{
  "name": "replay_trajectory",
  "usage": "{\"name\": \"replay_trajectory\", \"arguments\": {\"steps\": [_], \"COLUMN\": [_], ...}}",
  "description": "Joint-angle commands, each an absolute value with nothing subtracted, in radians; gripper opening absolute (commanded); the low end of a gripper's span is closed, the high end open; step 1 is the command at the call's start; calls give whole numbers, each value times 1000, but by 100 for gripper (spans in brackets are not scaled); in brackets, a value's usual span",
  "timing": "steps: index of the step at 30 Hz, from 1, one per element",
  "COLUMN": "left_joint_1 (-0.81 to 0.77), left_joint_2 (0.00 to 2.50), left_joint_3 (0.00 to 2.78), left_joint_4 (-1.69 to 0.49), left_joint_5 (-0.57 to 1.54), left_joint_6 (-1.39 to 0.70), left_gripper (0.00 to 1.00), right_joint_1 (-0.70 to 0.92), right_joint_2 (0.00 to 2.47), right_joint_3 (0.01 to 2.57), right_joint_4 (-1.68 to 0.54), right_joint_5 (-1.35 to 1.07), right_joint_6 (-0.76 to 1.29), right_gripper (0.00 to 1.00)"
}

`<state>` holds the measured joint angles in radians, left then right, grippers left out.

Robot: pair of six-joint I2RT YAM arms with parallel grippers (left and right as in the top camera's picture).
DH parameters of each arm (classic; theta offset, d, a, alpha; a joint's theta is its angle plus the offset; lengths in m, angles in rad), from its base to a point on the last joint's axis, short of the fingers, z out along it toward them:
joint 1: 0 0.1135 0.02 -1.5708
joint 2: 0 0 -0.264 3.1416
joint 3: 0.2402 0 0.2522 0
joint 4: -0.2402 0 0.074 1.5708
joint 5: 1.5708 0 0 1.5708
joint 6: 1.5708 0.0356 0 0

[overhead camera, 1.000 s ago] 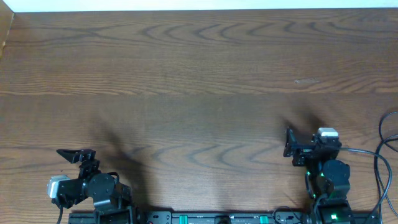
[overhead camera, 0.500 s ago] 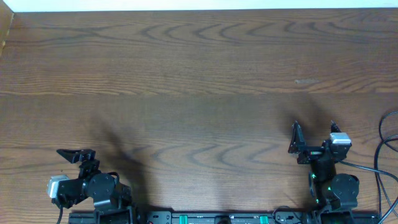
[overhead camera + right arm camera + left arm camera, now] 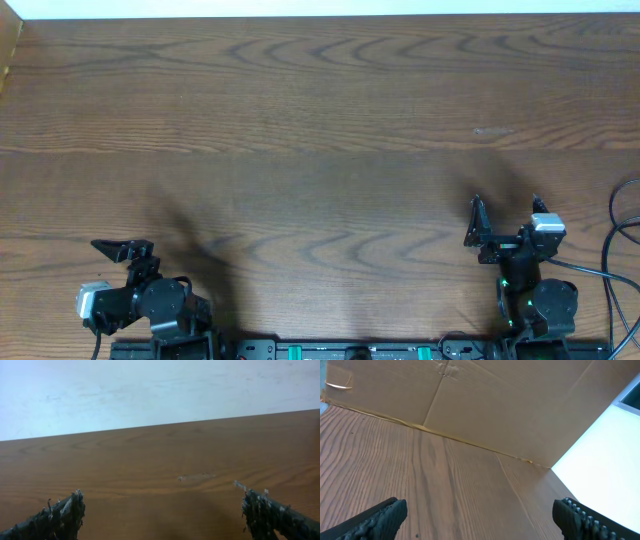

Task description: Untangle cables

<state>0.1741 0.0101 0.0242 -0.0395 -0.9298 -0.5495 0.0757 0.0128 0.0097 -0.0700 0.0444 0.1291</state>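
Observation:
Neither the black cable nor the white cable shows in any view; they are out of view. My left gripper (image 3: 122, 249) rests at the near left of the wooden table (image 3: 320, 150); in the left wrist view (image 3: 477, 525) its fingers stand wide apart with nothing between them. My right gripper (image 3: 503, 220) sits at the near right, facing the far side; in the right wrist view (image 3: 167, 520) its fingers are also wide apart and empty.
Thick black robot wires (image 3: 622, 240) loop at the right edge. A cardboard wall (image 3: 495, 405) stands along the table's left side, with a white surface (image 3: 615, 460) beside it. A white wall (image 3: 150, 390) lies beyond the far edge.
The right arm has risen and turned so that its open fingers face the far side; it has been still for the last half second. The left arm has not moved.

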Motion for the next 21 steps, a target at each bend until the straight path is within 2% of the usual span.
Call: {"name": "replay_trajectory", "arguments": {"steps": [1, 21], "left_joint_1": [178, 178], "left_joint_2": [3, 3], "left_joint_3": [4, 4], "left_joint_4": [-73, -75], "left_joint_5": [-929, -995], "left_joint_6": [-544, -544], "left_gripper": [98, 98], "right_joint_1": [73, 73], "right_joint_2": [6, 6], "right_joint_3": [6, 6], "right_joint_4": [-71, -71], "right_joint_5": [46, 46], "right_joint_6": [141, 141], "right_gripper": [99, 99]}}
